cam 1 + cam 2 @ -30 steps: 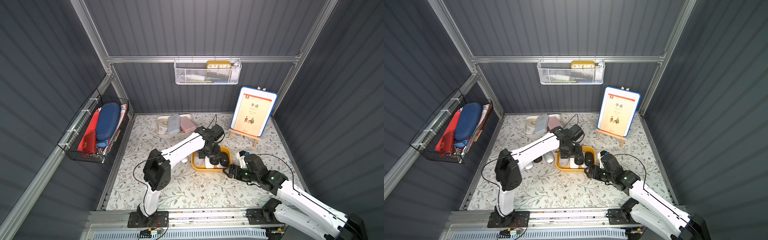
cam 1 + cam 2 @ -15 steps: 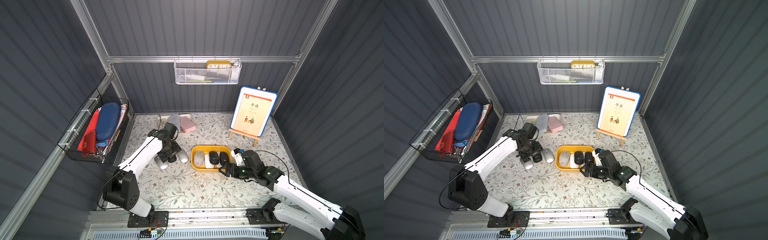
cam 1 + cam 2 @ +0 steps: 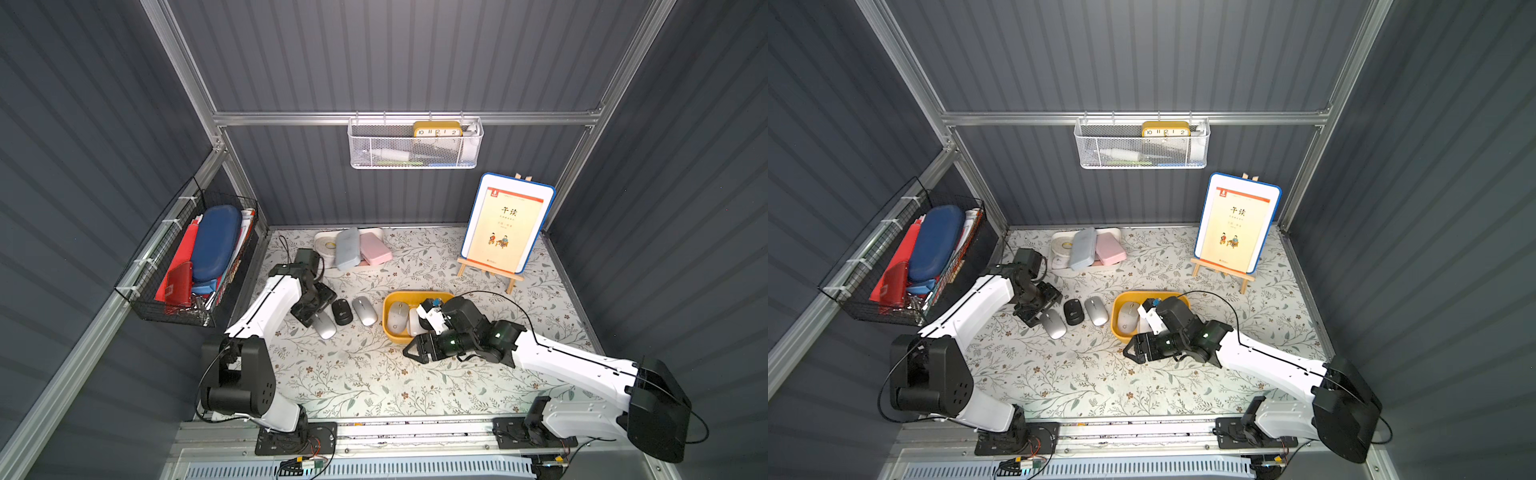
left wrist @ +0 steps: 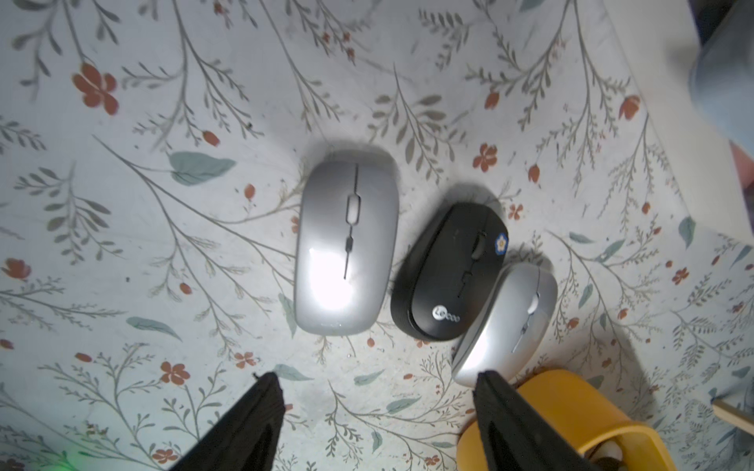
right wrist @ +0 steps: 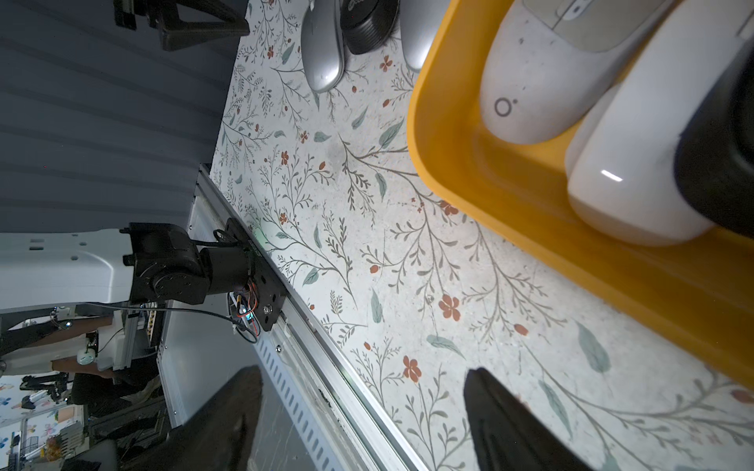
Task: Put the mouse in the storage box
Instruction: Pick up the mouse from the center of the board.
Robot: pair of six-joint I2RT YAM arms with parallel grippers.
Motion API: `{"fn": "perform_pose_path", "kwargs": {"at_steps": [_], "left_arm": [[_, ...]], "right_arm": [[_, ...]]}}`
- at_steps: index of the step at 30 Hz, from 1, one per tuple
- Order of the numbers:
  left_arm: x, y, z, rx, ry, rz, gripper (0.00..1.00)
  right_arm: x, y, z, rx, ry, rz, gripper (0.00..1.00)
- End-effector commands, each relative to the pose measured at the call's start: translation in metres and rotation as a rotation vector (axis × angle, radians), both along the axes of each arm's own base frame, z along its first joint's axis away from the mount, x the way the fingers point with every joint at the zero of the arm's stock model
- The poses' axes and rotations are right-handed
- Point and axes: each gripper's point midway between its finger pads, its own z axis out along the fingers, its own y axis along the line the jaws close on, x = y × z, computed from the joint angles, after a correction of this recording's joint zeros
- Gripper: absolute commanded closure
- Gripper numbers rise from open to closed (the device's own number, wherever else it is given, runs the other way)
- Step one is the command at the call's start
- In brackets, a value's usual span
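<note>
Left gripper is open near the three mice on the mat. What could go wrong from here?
1. The black mouse lies against the silver mouse nearest the storage box; the left gripper closing on either could shove or pinch both.
2. The right arm hangs over the box, so a carried mouse might hit it.

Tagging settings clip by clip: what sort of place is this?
Probably a staged study-desk mock-up inside a robot test booth: grey panelled walls on an aluminium frame, a floral tabletop, a book on an easel, and a black wire basket of cases.
</note>
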Motion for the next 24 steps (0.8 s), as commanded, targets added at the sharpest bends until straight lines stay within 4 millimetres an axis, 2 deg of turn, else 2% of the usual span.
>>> {"fn": "perform_pose_path", "kwargs": {"at_steps": [1, 5, 7, 9, 10, 13, 20, 24], "left_arm": [[0.005, -0.002, -0.007, -0.027, 0.016, -0.073, 0.22], [0.012, -0.015, -0.027, -0.087, 0.048, -0.131, 0.22], [0.013, -0.017, -0.031, -0.095, 0.051, -0.15, 0.22], [0.012, -0.011, -0.033, -0.06, 0.065, -0.154, 0.22], [0.011, -0.009, -0.034, -0.052, 0.07, -0.159, 0.22], [0.003, -0.001, -0.04, -0.008, 0.122, -0.17, 0.22], [-0.012, -0.001, -0.065, -0.011, 0.206, -0.185, 0.22], [-0.009, 0.0, -0.068, -0.006, 0.201, -0.183, 0.22]], "right_arm": [[0.001, 0.0, 0.004, 0.002, -0.037, 0.007, 0.18], [0.0, -0.005, -0.002, -0.019, -0.035, 0.003, 0.18], [-0.002, -0.007, -0.004, -0.023, -0.033, 0.001, 0.17], [-0.002, -0.008, -0.007, -0.03, -0.029, -0.002, 0.17], [-0.003, -0.01, 0.0, -0.013, -0.048, -0.003, 0.17], [-0.003, -0.011, 0.0, -0.015, -0.052, -0.003, 0.17], [-0.001, -0.01, -0.001, -0.018, -0.061, -0.002, 0.17], [0.0, -0.015, -0.004, -0.047, -0.077, -0.009, 0.17]]}}
